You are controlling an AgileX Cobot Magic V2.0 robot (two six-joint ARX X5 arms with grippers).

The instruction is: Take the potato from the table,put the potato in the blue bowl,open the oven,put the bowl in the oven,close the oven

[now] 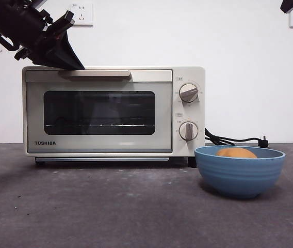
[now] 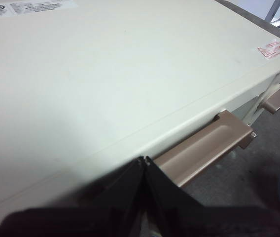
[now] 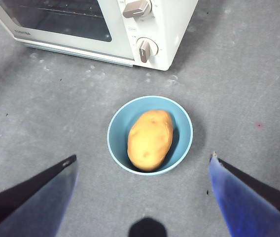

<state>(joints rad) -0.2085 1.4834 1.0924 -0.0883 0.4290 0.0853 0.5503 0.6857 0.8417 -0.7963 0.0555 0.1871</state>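
I see the potato [image 3: 150, 140] lying in the blue bowl [image 3: 117, 129], just right of the closed oven [image 1: 113, 111]. My left gripper [image 2: 145, 160], jaws pinched together, sits at the handle's [image 2: 204, 148] left end; pulling off-centre, it may slip. The right gripper [image 3: 142, 170] hangs spread wide above the bowl.

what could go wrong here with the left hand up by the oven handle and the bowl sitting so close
The left hand is shut at one end of the handle, above the oven; an off-centre pull might slip off. The door may swing down near the blue bowl holding the potato, which sits beside the oven's front corner.
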